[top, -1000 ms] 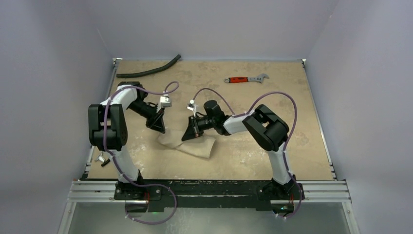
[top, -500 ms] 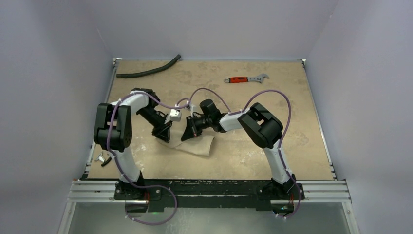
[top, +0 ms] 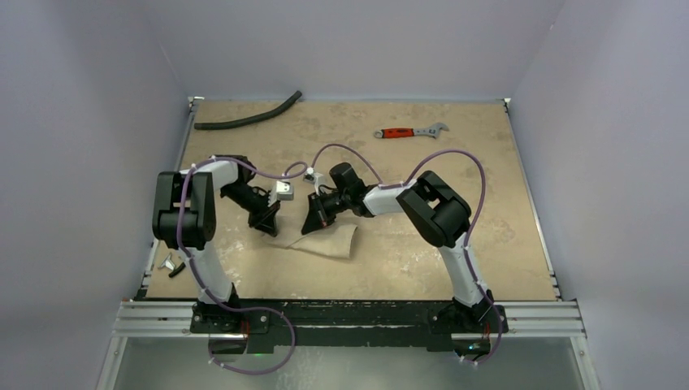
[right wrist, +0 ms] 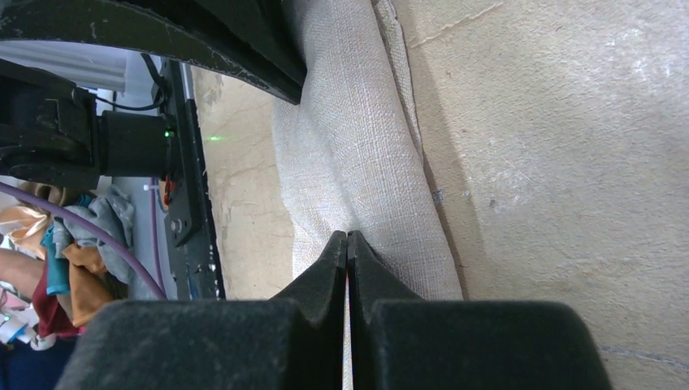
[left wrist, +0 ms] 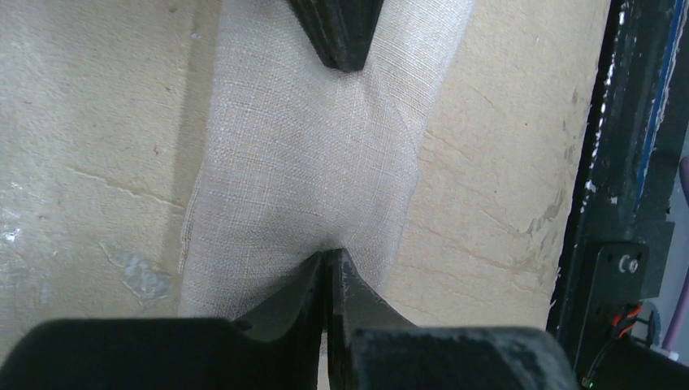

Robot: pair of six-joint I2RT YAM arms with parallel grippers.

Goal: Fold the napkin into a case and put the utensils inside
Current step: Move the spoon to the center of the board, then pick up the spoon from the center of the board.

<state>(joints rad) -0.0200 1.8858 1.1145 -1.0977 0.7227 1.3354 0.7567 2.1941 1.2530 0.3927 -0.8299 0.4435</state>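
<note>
Two pincers, one cloth, three stray items, on one worktop (top: 487,244).

1. Napkin (top: 331,241): beige woven cloth, plain. It lies just left of centre in the top view, between the two arms and nearer the bottom edge than the top. In both wrist views it is gathered into a narrow band running from one pincer to the other, with puckers at each pinch point.

2. Left pincer (left wrist: 329,262): jaws pressed together, a pinch of napkin edge caught at the tips. In the top view it points down at the cloth's left end.

3. Right pincer (right wrist: 348,240): jaws fully closed, tips nipping a raised ridge of the napkin. In the top view it sits just right of the left pincer, near it but apart.

4. Hose (top: 248,119): black, curved, at the upper left of the worktop, well apart from the cloth.

5. Wrench (top: 410,131): red handle, silver head, upper middle of the worktop, lying flat.
</note>
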